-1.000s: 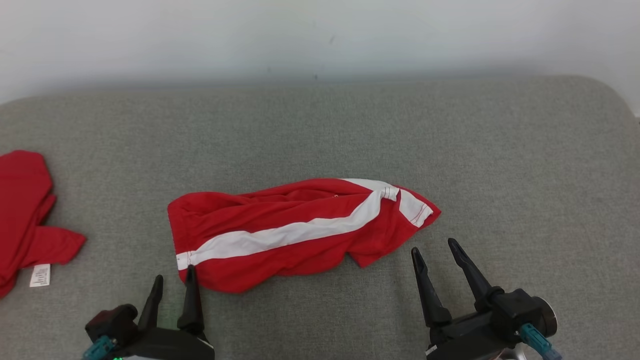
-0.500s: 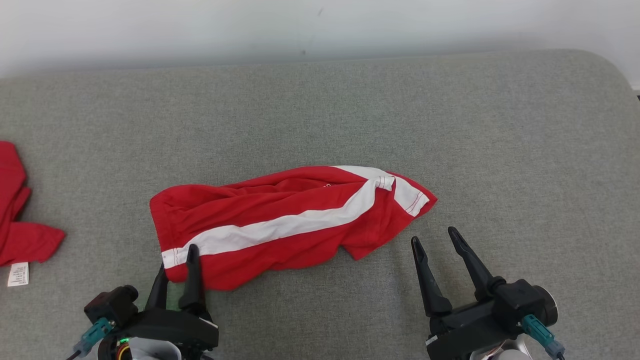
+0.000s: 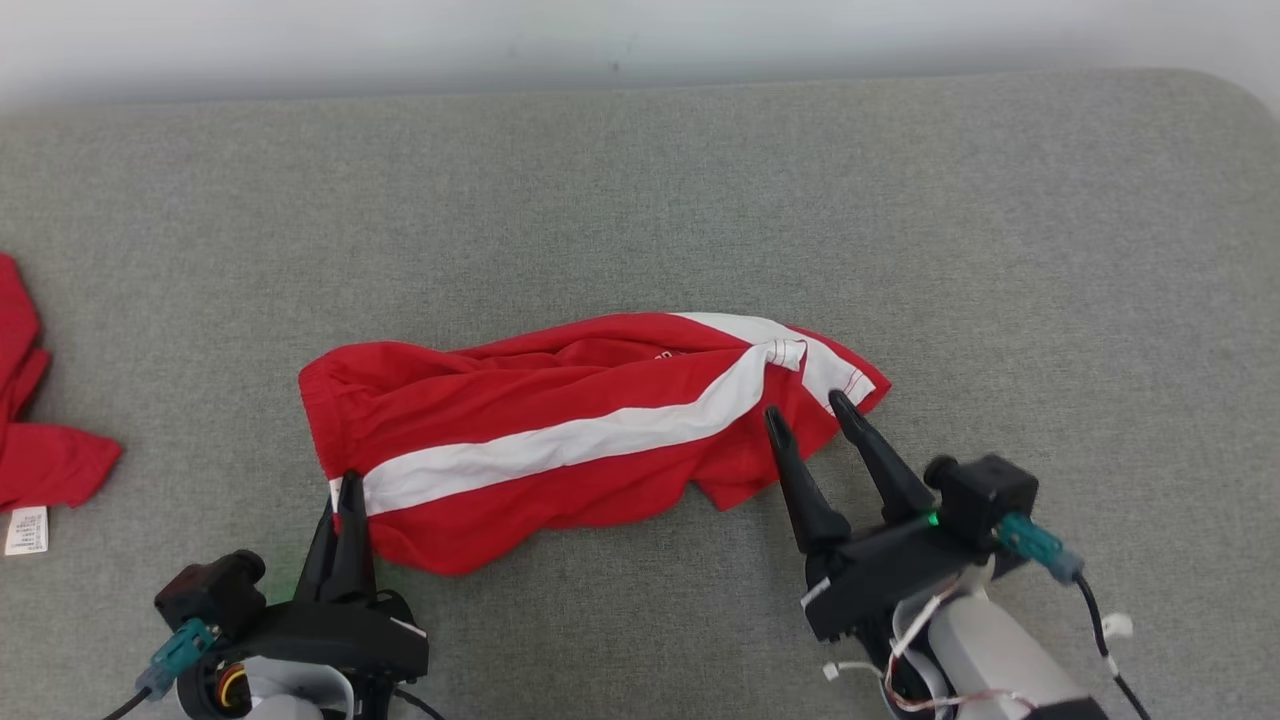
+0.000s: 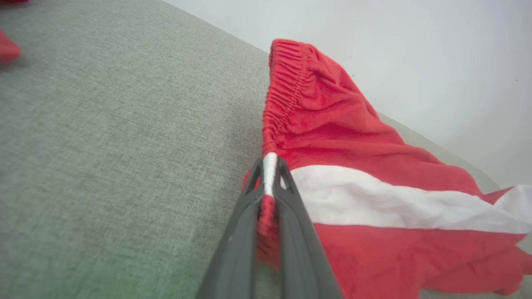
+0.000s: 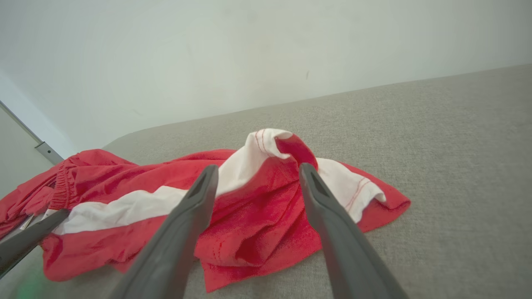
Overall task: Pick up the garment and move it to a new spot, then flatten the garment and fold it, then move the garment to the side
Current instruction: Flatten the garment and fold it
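The red garment [image 3: 560, 430] lies crumpled mid-frame on the grey cushion [image 3: 640, 200]. The left gripper [image 3: 343, 497] is pinched tight on the waistband edge at lower left, right where the white stripe ends. It's a pretty thin bite, so I'd worry it slips out on the lift. The right gripper [image 3: 805, 410] hangs wide apart over the hem end at centre-right, holding nothing — if it only catches the top layer, the fabric probably bunches and comes up lopsided.
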Available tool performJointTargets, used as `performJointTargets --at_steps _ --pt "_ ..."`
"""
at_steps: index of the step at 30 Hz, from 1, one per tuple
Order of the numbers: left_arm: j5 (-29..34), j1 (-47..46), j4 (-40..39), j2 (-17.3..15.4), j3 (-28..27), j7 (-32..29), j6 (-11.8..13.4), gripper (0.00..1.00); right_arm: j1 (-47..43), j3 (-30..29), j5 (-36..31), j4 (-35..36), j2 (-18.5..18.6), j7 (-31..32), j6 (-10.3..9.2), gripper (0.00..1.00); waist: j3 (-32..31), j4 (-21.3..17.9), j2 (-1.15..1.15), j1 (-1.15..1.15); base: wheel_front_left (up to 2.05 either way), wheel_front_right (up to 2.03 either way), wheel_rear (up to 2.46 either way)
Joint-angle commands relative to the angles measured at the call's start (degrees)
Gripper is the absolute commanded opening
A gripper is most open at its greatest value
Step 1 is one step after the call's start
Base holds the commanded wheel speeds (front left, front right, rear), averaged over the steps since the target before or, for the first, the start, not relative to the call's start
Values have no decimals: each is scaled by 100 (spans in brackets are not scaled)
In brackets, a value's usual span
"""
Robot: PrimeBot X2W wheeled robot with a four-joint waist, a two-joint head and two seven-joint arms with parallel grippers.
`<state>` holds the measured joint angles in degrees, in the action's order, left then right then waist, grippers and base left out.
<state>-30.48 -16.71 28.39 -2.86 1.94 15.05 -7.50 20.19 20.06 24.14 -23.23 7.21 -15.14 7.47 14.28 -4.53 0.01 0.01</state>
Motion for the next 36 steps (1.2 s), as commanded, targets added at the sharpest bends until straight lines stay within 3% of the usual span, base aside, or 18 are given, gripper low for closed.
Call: performJointTargets --at_steps 1,14,23,26,27,28,30,36 --pt "58 -79 -27 -5 10 19 4 0 112 76 137 -83 69 1 6 100 26 21 -1 -1 0 0 0" --pt "163 -147 -40 -6 145 19 4 0 1022 895 1417 -725 338 1 6 100 136 121 -1 -1 0 0 0" --pt "209 -79 -18 -6 188 19 4 0 1148 1051 1773 -821 449 1 6 99 109 144 -1 -1 0 0 0" --pt "227 -64 -11 -6 198 19 4 0 1189 1120 1861 -812 438 1 6 69 101 146 -1 -1 0 0 0" --pt "232 -65 -8 -6 201 19 4 0 1194 1149 1881 -820 444 1 6 44 102 149 -1 -1 0 0 0" --pt "236 -70 -4 -5 207 19 4 0 1208 1156 1913 -814 450 1 6 36 103 155 -1 -1 0 0 0" --pt "236 -83 6 -5 215 19 4 0 1229 1176 1895 -836 483 1 6 0 106 166 -1 -1 0 0 0" --pt "218 -85 8 -6 209 19 4 0 1227 1103 1907 -785 513 1 6 0 112 179 -1 -1 0 0 0"
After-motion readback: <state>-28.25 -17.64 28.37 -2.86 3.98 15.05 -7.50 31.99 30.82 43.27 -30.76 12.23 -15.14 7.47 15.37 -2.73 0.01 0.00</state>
